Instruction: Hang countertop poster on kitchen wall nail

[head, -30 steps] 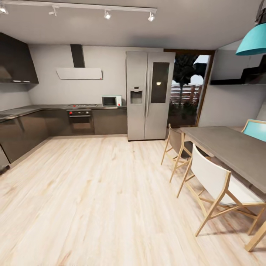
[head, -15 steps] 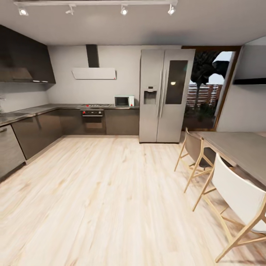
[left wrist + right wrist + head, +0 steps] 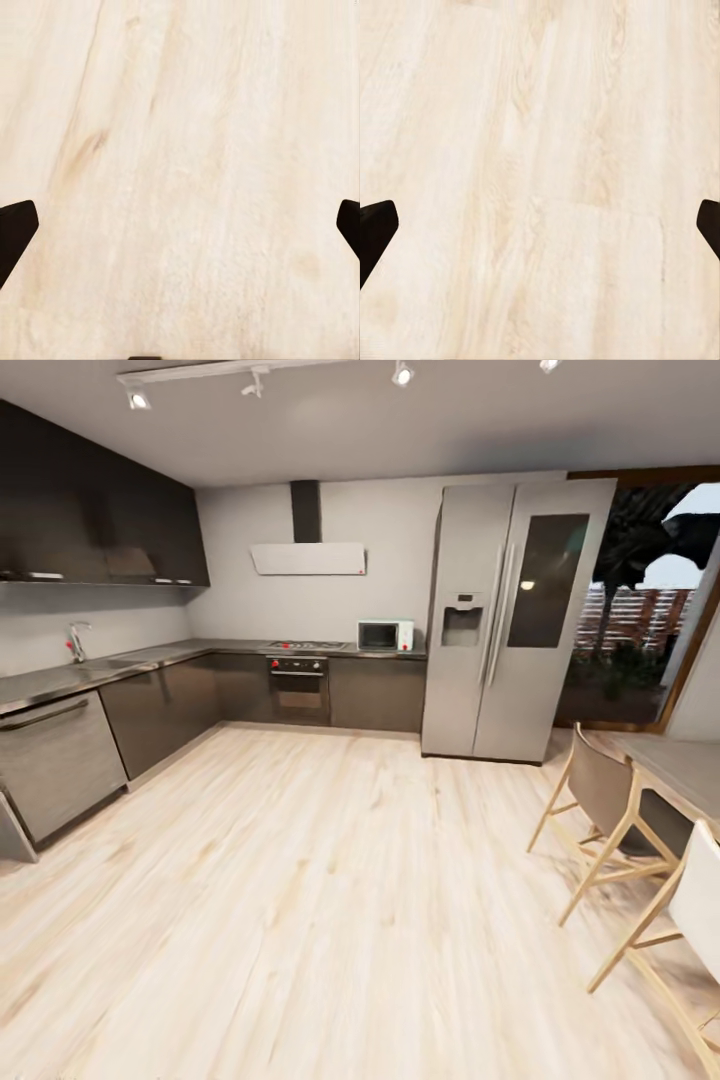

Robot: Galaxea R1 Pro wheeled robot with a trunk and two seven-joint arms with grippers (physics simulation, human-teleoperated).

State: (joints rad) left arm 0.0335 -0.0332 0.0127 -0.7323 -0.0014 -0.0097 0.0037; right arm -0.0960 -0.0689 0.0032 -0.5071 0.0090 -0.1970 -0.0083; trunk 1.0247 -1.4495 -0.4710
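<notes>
Grey, glossy kitchen countertop [image 3: 120, 665] runs along the left wall w/ a thin tap [image 3: 74, 641] over the sink area, above grey cabinet fronts and what looks like a dishwasher front [image 3: 55, 760]. It turns the corner to the back wall, where the hob and oven [image 3: 299, 685] sit under a white extractor hood [image 3: 308, 558], then a small white microwave [image 3: 385, 634] at the counter's right end, just beside the steel fridge [image 3: 515, 620]. Glass door to outside next, then wooden chairs [image 3: 605, 815] and the dining table's edge [image 3: 680, 770] at far right. Pale wood floor [image 3: 300, 900] in between.

Poster: can't spot it anywhere on the visible countertop; likely further left, out of frame, or too flat/small to tell. No wall nails made out either.

Left gripper [image 3: 180, 225] and right gripper [image 3: 540, 225] both hang over bare floor in the wrist views, dark fingertips [image 3: 16, 229] set wide apart at the picture edges, nothing between them — released, empty.

Step in hand, as I judge it: searching/approaching the counter. To do it well: keep scanning toward the left run of counter near the tap, steer clear of the chairs on the right, pull up square to the counter edge w/ room for the arms, and keep jaws spread until the poster is found.
</notes>
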